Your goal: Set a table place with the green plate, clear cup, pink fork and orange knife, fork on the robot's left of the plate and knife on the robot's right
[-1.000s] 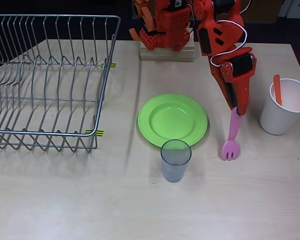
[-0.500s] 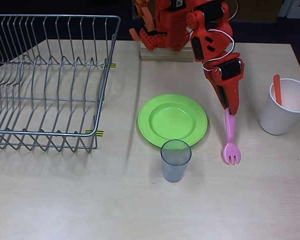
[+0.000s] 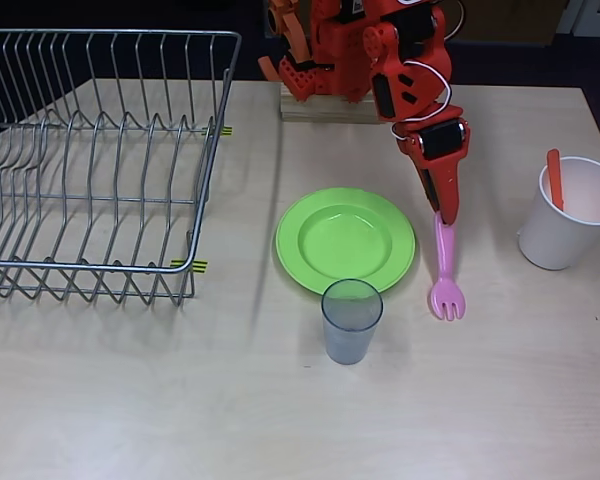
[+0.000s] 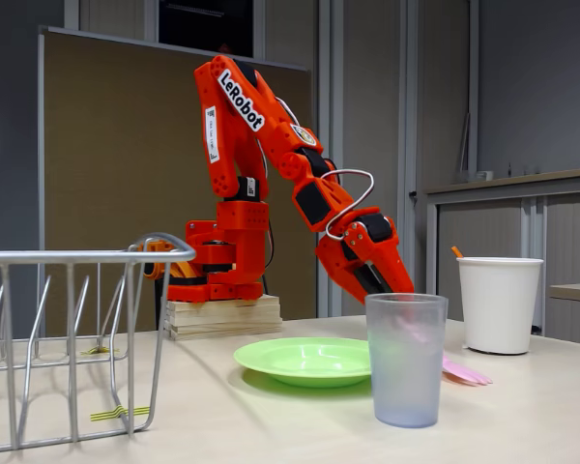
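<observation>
Tool is clamped on the handle end of the pink fork, whose tines lie on the surface just below the tool in overhead view. Green plate sits just left of tool, clear cup below-left. Orange knife stands in the white paper cup, well to tool's right.

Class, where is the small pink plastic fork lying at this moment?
In the overhead view the small pink plastic fork lies on the table just right of the round lime-green plate, tines toward the picture's bottom, its handle end at the orange gripper.
</observation>
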Robot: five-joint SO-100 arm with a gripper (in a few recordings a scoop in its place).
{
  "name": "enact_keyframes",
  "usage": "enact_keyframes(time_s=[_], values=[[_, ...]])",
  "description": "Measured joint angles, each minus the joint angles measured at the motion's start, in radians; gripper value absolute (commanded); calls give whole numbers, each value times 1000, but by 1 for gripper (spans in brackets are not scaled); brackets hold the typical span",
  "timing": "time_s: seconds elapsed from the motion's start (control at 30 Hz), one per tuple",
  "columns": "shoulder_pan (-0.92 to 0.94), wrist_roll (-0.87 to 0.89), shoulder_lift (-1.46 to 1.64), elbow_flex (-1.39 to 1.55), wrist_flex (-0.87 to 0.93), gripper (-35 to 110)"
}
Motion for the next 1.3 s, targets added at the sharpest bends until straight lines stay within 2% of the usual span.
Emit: enact_keyframes(time_s=[0.23,0.43,0.93,1.03,1.3], values=[[-31,84,5,49,-6,1],[-38,132,2,75,8,11],[-52,187,80,112,54,17],[-46,166,146,107,129,15],[-55,-127,416,-110,509,13]])
